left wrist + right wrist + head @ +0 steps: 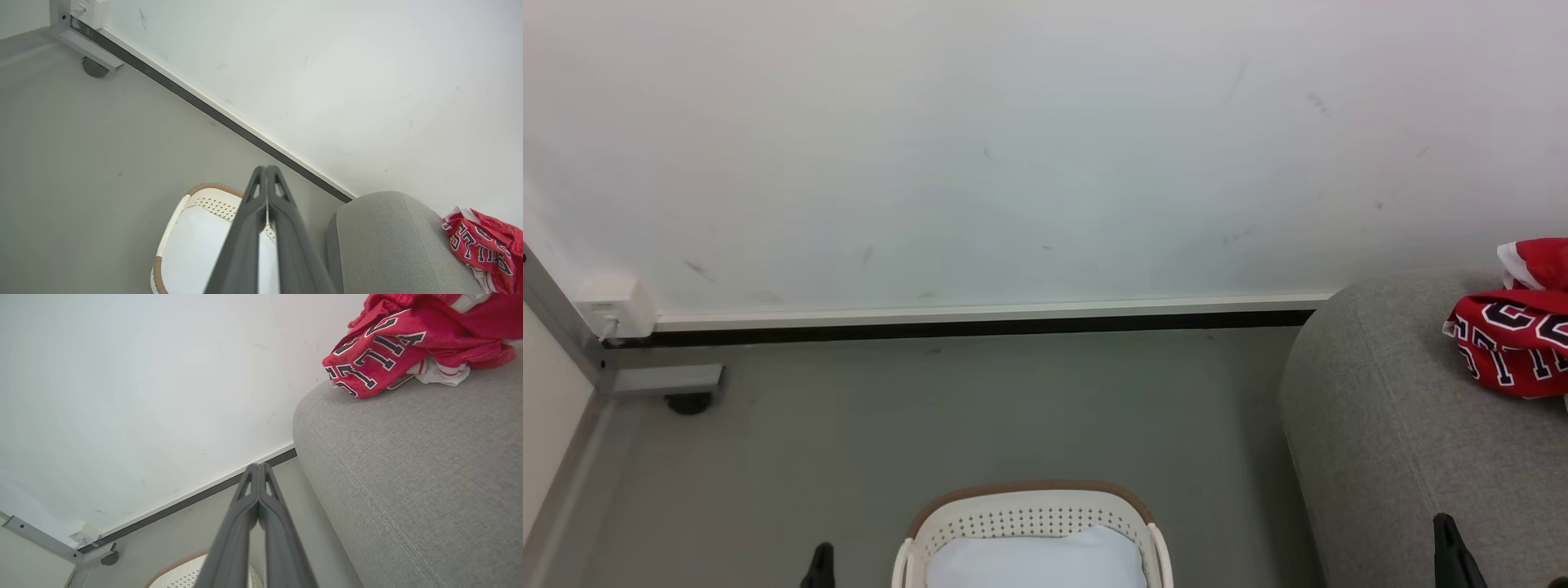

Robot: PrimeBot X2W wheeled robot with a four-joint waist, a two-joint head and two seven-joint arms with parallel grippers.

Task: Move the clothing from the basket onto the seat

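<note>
Left wrist view: the left gripper [266,167], fingers pressed together and empty, points out over the basket [216,206], with a pale cushion [196,249] inside it below the fingers. To its right is the sofa [384,237], and the red clothing [482,241] is heaped on it, well apart from the gripper. Grey floor [81,143] and white wall [327,61] lie beyond the tips. The right gripper [258,465], also closed on nothing, hangs just beside the sofa's edge, with the clothing ahead to its right.
</note>
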